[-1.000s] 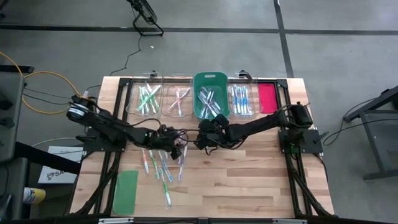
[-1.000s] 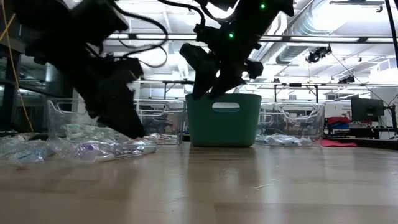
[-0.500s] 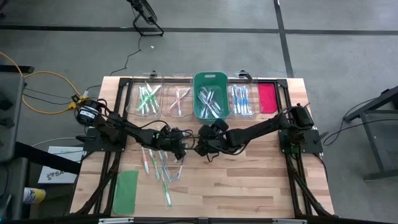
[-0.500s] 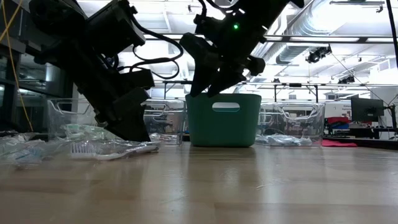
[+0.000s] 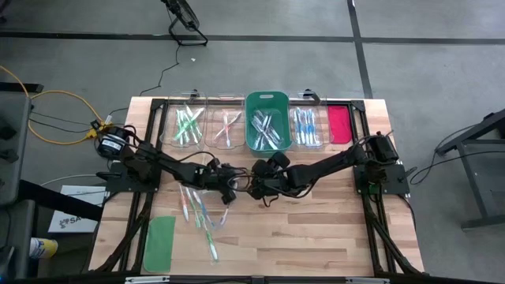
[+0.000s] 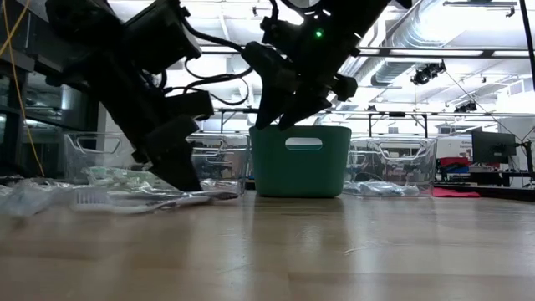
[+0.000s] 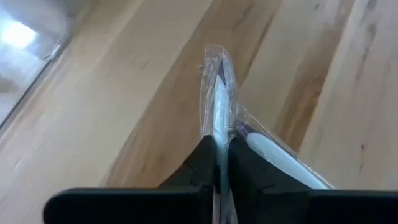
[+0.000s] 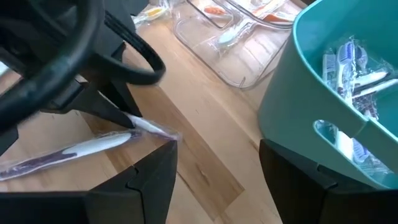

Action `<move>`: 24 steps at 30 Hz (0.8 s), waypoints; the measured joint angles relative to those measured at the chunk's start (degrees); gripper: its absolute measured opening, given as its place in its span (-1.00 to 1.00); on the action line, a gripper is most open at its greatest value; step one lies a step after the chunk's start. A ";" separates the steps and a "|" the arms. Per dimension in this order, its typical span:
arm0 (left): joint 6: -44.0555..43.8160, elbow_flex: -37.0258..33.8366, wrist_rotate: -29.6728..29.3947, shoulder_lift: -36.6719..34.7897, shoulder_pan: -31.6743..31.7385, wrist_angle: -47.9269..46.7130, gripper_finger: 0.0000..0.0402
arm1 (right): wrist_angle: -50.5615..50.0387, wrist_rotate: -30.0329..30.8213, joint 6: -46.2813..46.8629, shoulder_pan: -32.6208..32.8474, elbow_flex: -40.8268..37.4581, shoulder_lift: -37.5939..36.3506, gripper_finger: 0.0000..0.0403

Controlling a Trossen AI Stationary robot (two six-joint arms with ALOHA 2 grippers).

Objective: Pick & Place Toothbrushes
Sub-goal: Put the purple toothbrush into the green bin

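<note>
Several wrapped toothbrushes (image 5: 203,214) lie loose on the wooden table near its middle left. My left gripper (image 5: 230,189) sits at the right edge of that pile, low over the table, and is shut on one clear-wrapped white toothbrush (image 8: 81,148) with a purple end. My right gripper (image 5: 259,188) hovers close beside it on the right, above the table. It is open, with nothing between its fingers (image 8: 152,180). My left gripper pinches the wrapped toothbrush between its two fingers near one end (image 7: 217,121), and a short bit of wrapper (image 7: 216,68) sticks out past the fingertips. The fingers slant down from the table's left side. The long rest of the toothbrush (image 6: 150,198) lies along the table.
Along the far edge stand a clear bin with green toothbrushes (image 5: 185,125), a clear bin with pink ones (image 5: 227,126), a teal bin (image 5: 268,122), a clear bin with blue ones (image 5: 306,126) and a red-pink lid (image 5: 339,124). A green lid (image 5: 160,243) lies near left.
My left gripper has come down and a little toward the right onto the edge of the pile and has taken hold of one wrapped toothbrush. That brush is still at the edge of the pile. My right gripper has drifted slightly toward the near edge, still open.
</note>
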 joint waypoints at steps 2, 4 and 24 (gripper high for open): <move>2.08 1.24 1.15 0.16 0.02 -0.45 -0.84 | 0.00 -0.14 -0.02 0.06 0.00 0.00 0.09; 4.34 2.71 2.54 0.25 -0.02 -0.80 -0.81 | 0.00 -0.17 -0.02 0.06 0.00 0.00 0.09; 14.23 5.06 3.63 0.14 0.00 -4.14 -0.93 | -1.65 -1.37 -0.68 0.53 0.00 0.00 0.09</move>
